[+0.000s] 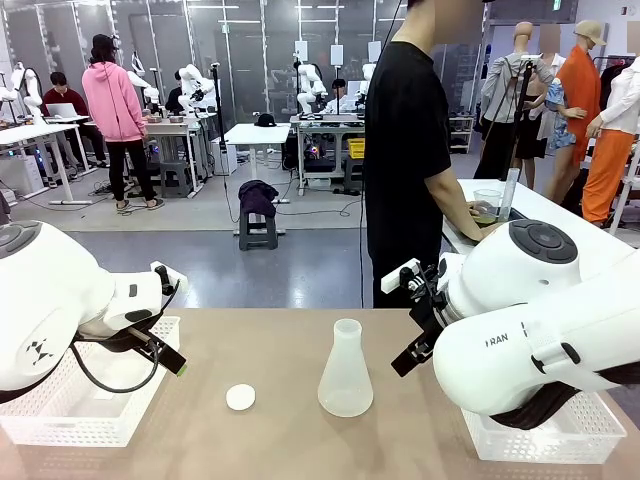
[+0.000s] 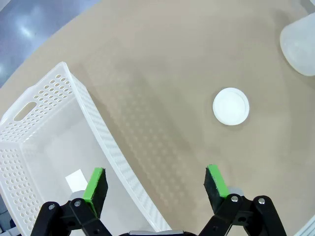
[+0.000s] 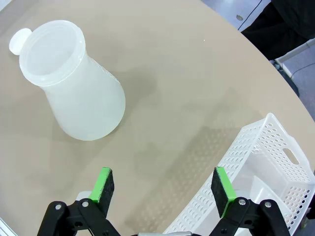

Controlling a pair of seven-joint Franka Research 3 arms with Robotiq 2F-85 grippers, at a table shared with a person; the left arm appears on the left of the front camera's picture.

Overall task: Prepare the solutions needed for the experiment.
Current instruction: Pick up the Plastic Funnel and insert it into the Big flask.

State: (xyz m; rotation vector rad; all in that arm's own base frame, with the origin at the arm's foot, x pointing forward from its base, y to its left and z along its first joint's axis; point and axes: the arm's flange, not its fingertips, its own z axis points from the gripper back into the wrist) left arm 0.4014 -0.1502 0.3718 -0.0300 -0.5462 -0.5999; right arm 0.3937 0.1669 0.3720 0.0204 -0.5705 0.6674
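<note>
A translucent conical flask (image 1: 346, 375) stands upright and unstoppered at the middle of the tan table; it looks empty, and the solutions are out of view. Its round white stopper (image 1: 240, 397) lies flat on the table to the flask's left. My left gripper (image 1: 175, 320) hovers open left of the stopper, above the edge of a basket. In the left wrist view the gripper (image 2: 155, 179) is empty, with the stopper (image 2: 231, 106) ahead and the flask (image 2: 300, 44) at the corner. My right gripper (image 1: 405, 318) hangs open right of the flask. In its wrist view the gripper (image 3: 162, 182) is empty, short of the flask (image 3: 78, 93) and stopper (image 3: 19, 40).
White perforated baskets sit at both front corners: the left basket (image 1: 60, 420) (image 2: 49, 98) and the right basket (image 1: 540, 440) (image 3: 266, 162). A person in black (image 1: 405, 150) stands at the far edge, turned to a side table, a hand at a clear cup (image 1: 487, 205) holding something green.
</note>
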